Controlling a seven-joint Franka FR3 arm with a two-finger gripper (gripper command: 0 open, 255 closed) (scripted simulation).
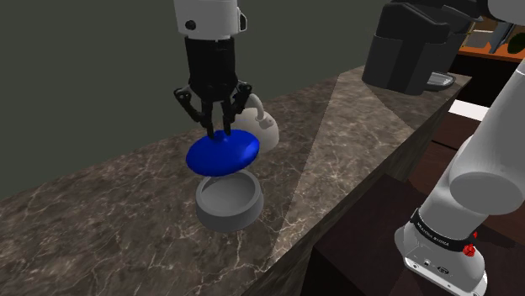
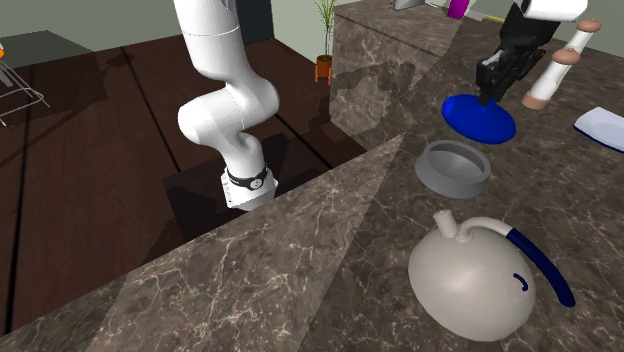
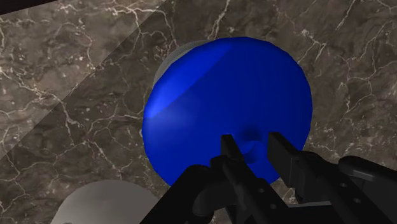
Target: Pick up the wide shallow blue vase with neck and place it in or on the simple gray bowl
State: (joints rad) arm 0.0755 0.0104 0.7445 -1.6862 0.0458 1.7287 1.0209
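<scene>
The wide shallow blue vase (image 1: 223, 153) hangs in the air just above the grey bowl (image 1: 229, 202) on the dark marble counter. My black gripper (image 1: 215, 128) comes down from above and is shut on the vase's short neck. In the second exterior view the blue vase (image 2: 480, 118) floats beyond the bowl (image 2: 454, 166), with the gripper (image 2: 494, 88) on its top. Through the wrist view the vase (image 3: 222, 102) covers most of the bowl (image 3: 170, 58), and the fingers (image 3: 280, 149) clasp the neck.
A pale rounded teapot (image 1: 257, 126) with a blue handle (image 2: 538, 262) stands on the counter (image 1: 101, 219) right behind the vase. A dark coffee machine (image 1: 408, 50) sits further along. A wooden pepper mill (image 2: 556, 60) and a white flat object (image 2: 602, 128) lie past the vase.
</scene>
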